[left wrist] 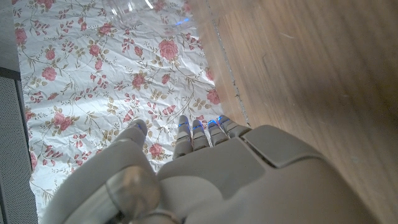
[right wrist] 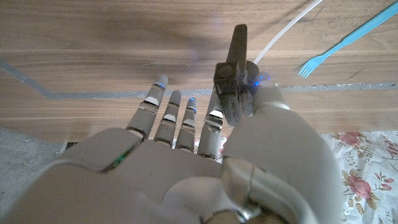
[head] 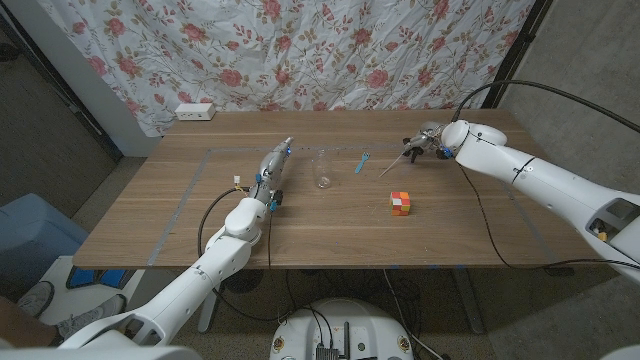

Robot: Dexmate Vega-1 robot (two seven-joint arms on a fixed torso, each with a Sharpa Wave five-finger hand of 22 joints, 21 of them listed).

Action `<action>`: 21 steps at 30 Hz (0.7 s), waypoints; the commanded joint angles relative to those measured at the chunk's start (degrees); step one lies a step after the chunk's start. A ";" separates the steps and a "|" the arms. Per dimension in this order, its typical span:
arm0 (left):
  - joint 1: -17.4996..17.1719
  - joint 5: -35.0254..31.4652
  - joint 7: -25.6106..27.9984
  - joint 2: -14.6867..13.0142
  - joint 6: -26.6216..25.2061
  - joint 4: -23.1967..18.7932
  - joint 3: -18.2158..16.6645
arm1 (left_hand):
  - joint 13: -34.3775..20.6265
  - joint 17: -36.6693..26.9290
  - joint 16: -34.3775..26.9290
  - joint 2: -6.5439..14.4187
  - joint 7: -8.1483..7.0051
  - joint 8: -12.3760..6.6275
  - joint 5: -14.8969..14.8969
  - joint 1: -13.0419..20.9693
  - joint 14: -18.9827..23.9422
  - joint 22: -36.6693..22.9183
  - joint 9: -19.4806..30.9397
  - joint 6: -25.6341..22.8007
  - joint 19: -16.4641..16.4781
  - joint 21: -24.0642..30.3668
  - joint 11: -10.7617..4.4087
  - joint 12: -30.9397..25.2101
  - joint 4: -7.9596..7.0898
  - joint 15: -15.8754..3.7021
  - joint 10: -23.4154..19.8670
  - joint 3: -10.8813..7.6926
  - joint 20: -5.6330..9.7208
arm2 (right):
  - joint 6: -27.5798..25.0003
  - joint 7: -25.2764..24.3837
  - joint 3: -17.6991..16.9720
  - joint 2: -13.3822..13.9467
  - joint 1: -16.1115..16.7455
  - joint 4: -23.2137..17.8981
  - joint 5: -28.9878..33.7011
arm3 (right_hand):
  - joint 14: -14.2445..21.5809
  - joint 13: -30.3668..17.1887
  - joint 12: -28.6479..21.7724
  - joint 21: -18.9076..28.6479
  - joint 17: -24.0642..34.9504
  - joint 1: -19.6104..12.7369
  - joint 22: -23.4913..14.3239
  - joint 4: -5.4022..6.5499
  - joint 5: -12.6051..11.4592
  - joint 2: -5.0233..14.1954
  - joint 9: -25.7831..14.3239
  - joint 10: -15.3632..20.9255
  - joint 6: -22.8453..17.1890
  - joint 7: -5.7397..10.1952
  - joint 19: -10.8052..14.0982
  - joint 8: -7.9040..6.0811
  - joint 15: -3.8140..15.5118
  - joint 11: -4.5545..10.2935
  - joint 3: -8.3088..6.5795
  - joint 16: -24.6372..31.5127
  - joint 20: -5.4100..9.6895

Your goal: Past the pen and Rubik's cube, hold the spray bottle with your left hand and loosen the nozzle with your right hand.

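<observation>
The clear spray bottle [head: 323, 168] stands upright at the table's middle, with no nozzle on top. My right hand [head: 428, 141] is lifted at the far right and pinches the dark spray nozzle [right wrist: 233, 78]. Its white dip tube [head: 392, 166] slants down towards the table. My left hand [head: 275, 168] is left of the bottle and apart from it, fingers [left wrist: 199, 134] stretched out and holding nothing. A Rubik's cube [head: 401, 202] sits nearer the front, right of the bottle. A thin blue pronged stick [head: 362, 163] lies between the bottle and the tube.
A white power strip [head: 194, 111] lies at the table's far left corner. Tape lines [head: 205, 152] mark a rectangle on the wood. A flowered cloth [head: 300, 50] hangs behind the table. A black cable [head: 480, 215] trails from my right arm across the table's right side.
</observation>
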State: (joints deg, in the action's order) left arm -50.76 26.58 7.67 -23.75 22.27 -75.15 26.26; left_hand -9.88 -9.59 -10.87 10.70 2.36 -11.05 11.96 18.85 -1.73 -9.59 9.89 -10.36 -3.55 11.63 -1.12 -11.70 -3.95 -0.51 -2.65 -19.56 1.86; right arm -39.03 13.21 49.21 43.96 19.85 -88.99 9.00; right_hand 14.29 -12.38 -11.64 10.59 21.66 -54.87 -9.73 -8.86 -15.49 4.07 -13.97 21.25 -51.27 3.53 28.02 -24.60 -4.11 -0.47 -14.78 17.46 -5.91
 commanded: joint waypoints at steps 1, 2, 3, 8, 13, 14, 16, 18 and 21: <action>0.21 0.58 -0.72 -0.13 -0.56 0.09 0.15 | -0.11 -0.18 0.11 0.17 -0.23 -0.10 0.45 -0.73 0.13 -0.17 -0.01 -0.61 0.17 -0.09 0.13 -0.34 -0.45 -0.07 -0.70 -0.50 -0.03 | 1.26 0.67 0.20 -0.71 0.25 1.64 0.53 | -0.43 -0.22 0.26 -0.04 0.26 0.60 -0.15 0.09 0.09 -0.05 -0.25 -0.99 -2.45 3.60 -0.52 0.56 -0.15 -0.05 0.19 -0.39 -0.21; 0.22 0.60 -0.80 -0.20 -0.63 0.07 0.15 | -0.11 -0.18 0.11 0.16 -0.23 -0.09 0.46 -0.77 0.15 -0.17 -0.01 -0.62 0.18 -0.09 0.17 -0.33 -0.46 -0.08 -0.72 -0.54 -0.01 | 1.20 0.70 0.19 -0.75 0.30 1.65 0.53 | -0.54 -0.22 0.27 -0.04 0.26 0.60 -0.15 0.08 0.11 -0.07 -0.24 -1.08 -2.29 3.59 -0.60 0.61 -0.15 -0.07 0.20 -0.44 -0.24; 0.24 0.74 -0.99 -0.20 -0.55 0.14 0.13 | -0.11 -0.17 0.10 0.16 -0.23 -0.09 0.47 -0.81 0.24 -0.17 -0.01 -0.67 0.19 -0.11 0.15 -0.32 -0.49 -0.07 -0.78 -0.60 -0.01 | 1.08 0.67 0.14 -0.81 0.36 1.66 0.51 | -0.82 -0.21 0.33 -0.05 0.24 0.62 -0.15 0.03 0.16 -0.16 -0.23 -1.33 -2.06 3.60 -0.78 0.68 -0.33 -0.25 0.23 -0.58 -0.44; 0.48 1.10 -1.63 -0.01 -0.07 0.73 0.12 | -0.12 -0.16 0.13 0.19 -0.08 -0.04 0.55 -1.05 0.45 -0.17 0.00 -0.87 0.26 -0.16 0.39 -0.32 -0.64 0.16 -1.09 -0.94 -0.04 | 1.34 0.59 -0.02 -0.73 0.74 1.48 0.48 | -1.41 -0.22 0.52 0.01 0.19 0.76 -0.14 -0.04 0.43 -0.38 -0.21 -2.39 0.74 3.36 -1.30 1.67 -0.85 -0.55 0.36 -0.90 -0.85; 0.60 1.21 -1.86 0.01 -0.01 0.92 0.15 | -0.12 -0.15 0.18 0.21 0.00 -0.01 0.61 -1.22 0.53 -0.16 0.00 -1.05 0.30 -0.21 0.32 -0.31 -0.74 0.18 -1.34 -1.21 -0.06 | 1.37 0.96 0.02 -0.63 0.80 1.28 0.50 | -2.03 -0.23 0.51 0.06 0.14 0.98 -0.13 -0.07 0.75 -0.69 -0.21 -3.00 3.55 3.93 -1.77 2.64 -1.44 -0.49 0.53 -1.24 -1.21; 0.60 1.29 -2.00 -0.03 -0.01 0.93 0.14 | -0.12 -0.14 0.20 0.21 -0.04 0.01 0.63 -1.28 0.55 -0.16 0.00 -1.08 0.30 -0.23 0.47 -0.33 -0.77 0.20 -1.48 -1.31 -0.06 | 1.42 1.08 0.01 -0.59 0.81 1.24 0.46 | -2.23 -0.23 0.57 0.06 0.13 1.01 -0.13 -0.09 0.83 -0.78 -0.21 -3.29 4.06 3.88 -1.89 2.82 -1.53 -0.60 0.57 -1.34 -1.32; 0.55 1.36 -2.00 -0.10 -0.14 0.85 0.11 | -0.12 -0.14 0.22 0.21 -0.04 0.02 0.65 -1.33 0.57 -0.16 0.00 -1.14 0.30 -0.25 0.45 -0.31 -0.80 0.22 -1.53 -1.41 -0.09 | 1.24 1.33 -0.02 -0.61 0.80 1.18 0.37 | -2.66 -0.24 0.64 0.04 0.10 1.09 -0.13 -0.10 1.00 -0.96 -0.21 -3.79 4.97 3.77 -2.20 3.12 -1.91 -0.94 0.66 -1.55 -1.55; 0.48 1.45 -2.07 -0.20 -0.21 0.75 0.07 | -0.13 -0.14 0.25 0.23 -0.02 0.01 0.67 -1.39 0.59 -0.16 0.00 -1.24 0.34 -0.26 0.30 -0.30 -0.84 0.25 -1.60 -1.53 -0.13 | 1.49 1.47 -0.02 -0.48 0.89 1.04 0.35 | -2.77 -0.24 0.62 0.04 0.08 1.13 -0.13 -0.14 1.12 -1.12 -0.20 -3.96 5.79 3.82 -2.35 3.41 -2.05 -1.18 0.72 -1.62 -1.64; 0.32 1.51 -2.13 -0.40 -0.32 0.52 0.03 | -0.13 -0.13 0.26 0.25 -0.03 0.01 0.71 -1.49 0.68 -0.16 0.01 -1.41 0.36 -0.29 0.31 -0.31 -0.90 0.28 -1.82 -1.75 -0.14 | 1.31 1.56 -0.08 -0.37 1.06 0.70 0.31 | -3.30 -0.25 0.67 0.05 0.04 1.23 -0.13 -0.14 1.37 -1.33 -0.21 -4.51 7.27 3.65 -2.64 3.93 -2.26 -1.42 0.82 -1.89 -1.85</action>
State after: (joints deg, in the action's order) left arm -50.33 27.66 6.08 -23.79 21.98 -74.50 26.38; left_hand -9.88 -9.60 -10.87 10.26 2.36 -11.05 12.40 17.95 -1.21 -9.60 9.90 -10.97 -3.45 11.63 -0.82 -11.70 -4.75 -0.20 -3.99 -20.84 1.74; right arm -37.82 14.09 49.28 43.36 20.53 -87.75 9.43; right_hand 11.54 -12.38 -11.01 10.60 21.60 -53.90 -9.72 -8.93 -14.39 3.10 -14.15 17.32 -44.82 7.22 25.63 -20.95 -6.26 -1.99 -14.39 15.80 -7.69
